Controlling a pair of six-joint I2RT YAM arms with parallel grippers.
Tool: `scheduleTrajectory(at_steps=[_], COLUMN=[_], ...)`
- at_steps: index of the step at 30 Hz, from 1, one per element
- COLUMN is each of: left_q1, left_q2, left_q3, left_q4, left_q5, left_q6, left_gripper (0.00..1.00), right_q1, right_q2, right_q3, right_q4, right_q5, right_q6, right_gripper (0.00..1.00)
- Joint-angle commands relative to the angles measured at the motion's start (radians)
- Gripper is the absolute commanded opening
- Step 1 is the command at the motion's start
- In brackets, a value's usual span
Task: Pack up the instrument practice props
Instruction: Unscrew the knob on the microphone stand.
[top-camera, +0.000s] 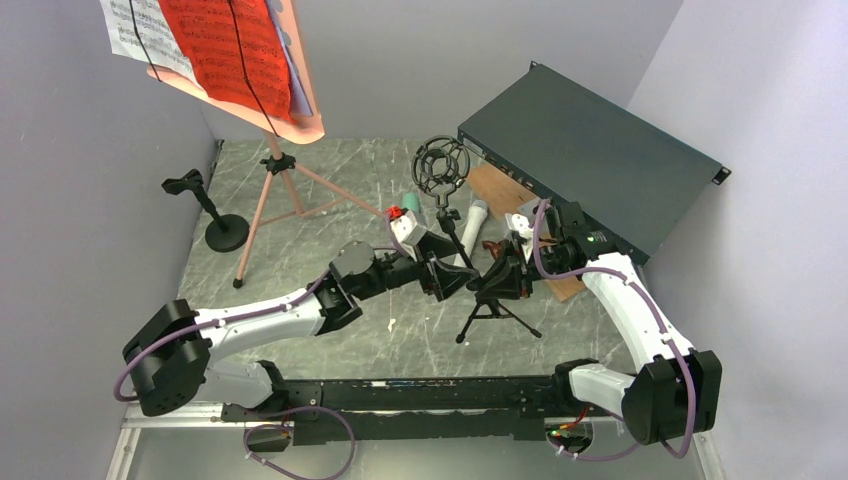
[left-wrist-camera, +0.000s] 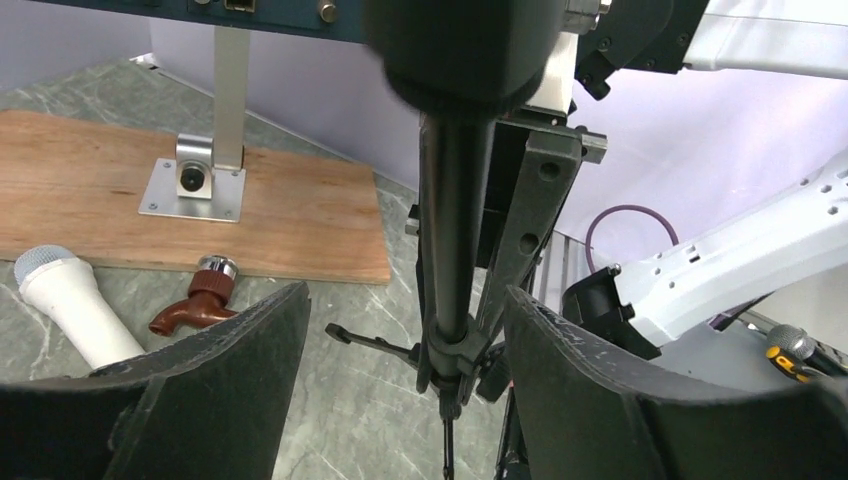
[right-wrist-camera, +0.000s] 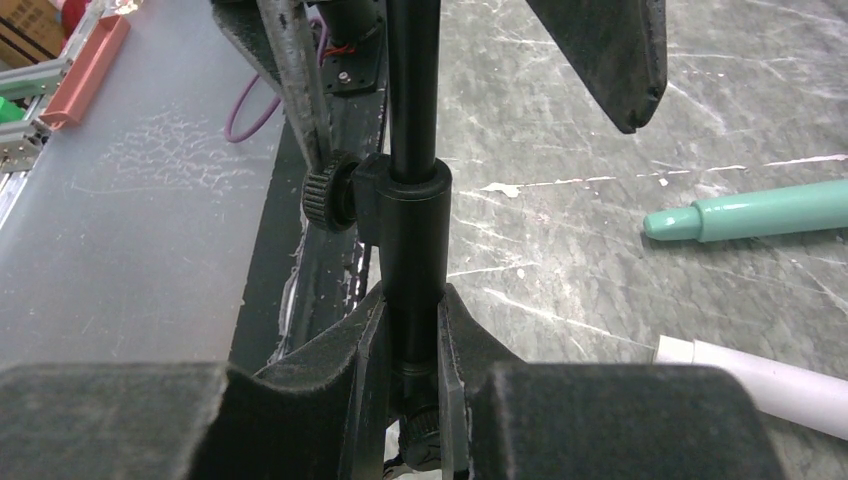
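right claw (right-wrist-camera: 412, 335): pinching the mount (right-wrist-camera: 413, 230) pole
left claw (left-wrist-camera: 405, 300): spread around it, probably not touching
packed: nothing yet; stand (top-camera: 308, 127), pages (top-camera: 225, 45), mics (top-camera: 472, 222) all out

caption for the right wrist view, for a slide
Right gripper clamped on black microphone mount, green microphone and white microphone lying nearby

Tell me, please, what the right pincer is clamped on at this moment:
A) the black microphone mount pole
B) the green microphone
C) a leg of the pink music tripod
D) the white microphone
A: in the right wrist view the right pincer presses on both sides of the black microphone mount pole, while the green microphone and the white microphone lie apart from it on the table.
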Motion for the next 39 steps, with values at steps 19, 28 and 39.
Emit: scheduleTrajectory(at_steps=[19,28,39], left_q1=[-0.034,0.117,0.139], left_q2=[0.001,0.038,0.174], left_q3=[0.222,0.321,0.508], left_q4=[-0.153,-0.164,-0.254], left_q5=[0.061,0.490,0.790], left_q6=[0.158,0.120,0.095], left_gripper=[0.00,0.00,0.00], right_q1=[-0.011,0.024,0.059], right_q2=[0.003,-0.002,0.003], right_q3=[0.000,-0.007,-0.007], right_q4=[0.142,0.127,0.161], right_q5=[-0.110,-0.125,-0.134], right_q6=[-0.031,-0.051,-0.008], right_gripper=[0.50,0.83,0.75])
